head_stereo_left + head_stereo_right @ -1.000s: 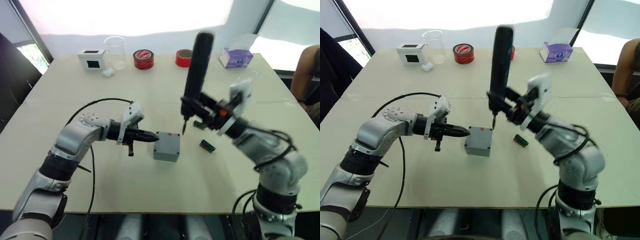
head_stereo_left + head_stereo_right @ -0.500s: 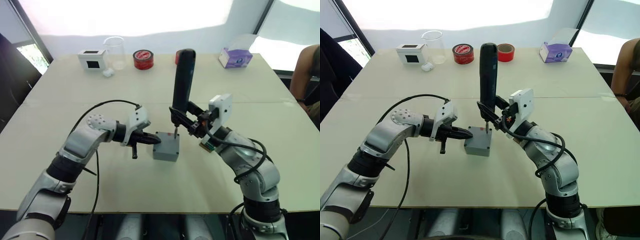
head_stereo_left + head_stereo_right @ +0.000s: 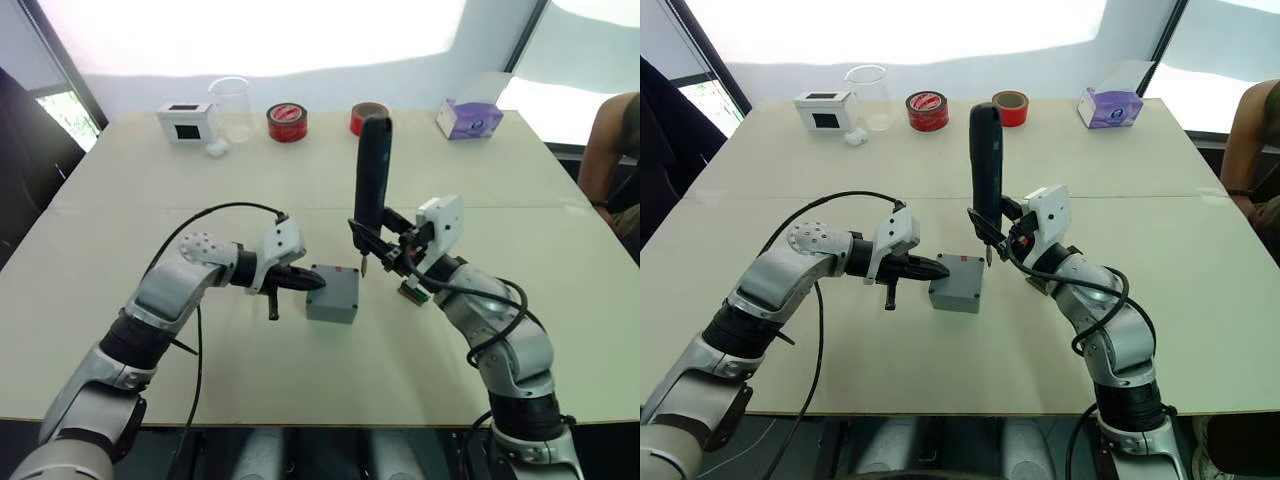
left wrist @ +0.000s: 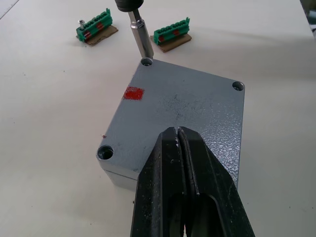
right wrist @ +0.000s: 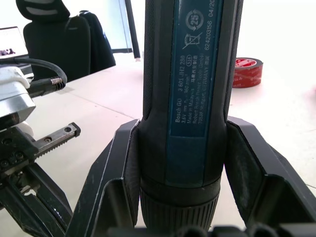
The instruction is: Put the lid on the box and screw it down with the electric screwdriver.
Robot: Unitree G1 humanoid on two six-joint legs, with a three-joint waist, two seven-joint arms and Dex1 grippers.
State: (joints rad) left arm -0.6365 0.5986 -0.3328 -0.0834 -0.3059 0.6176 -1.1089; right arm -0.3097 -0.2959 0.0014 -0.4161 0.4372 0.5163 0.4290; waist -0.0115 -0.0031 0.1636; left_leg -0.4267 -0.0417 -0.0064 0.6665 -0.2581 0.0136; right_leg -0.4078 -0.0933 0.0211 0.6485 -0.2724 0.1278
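Note:
The grey lid (image 4: 187, 106), with a red mark and corner screw holes, lies on top of the box (image 3: 333, 295) at mid-table. My left gripper (image 4: 178, 132) is shut, and its tips rest on the lid's left part. My right gripper (image 3: 384, 252) is shut on the electric screwdriver (image 3: 372, 180), a long black cylinder held upright. Its silver bit (image 4: 141, 42) points down at the lid's far corner hole (image 4: 146, 62), at or just above it. The black fingers (image 5: 123, 153) clamp the screwdriver's body from both sides.
Two green terminal blocks (image 4: 94, 32) (image 4: 172, 34) lie to the right of the box. Along the table's far edge stand a white box with a black screen (image 3: 185, 120), a clear beaker (image 3: 230, 105), two tape rolls (image 3: 287, 121) (image 3: 368, 115) and a purple tissue box (image 3: 467, 118). A person (image 3: 615, 150) sits at the right.
My right arm has swung the screwdriver from a raised tilt down to upright, bringing its bit to the lid's far corner. The left gripper has come down a little onto the lid.

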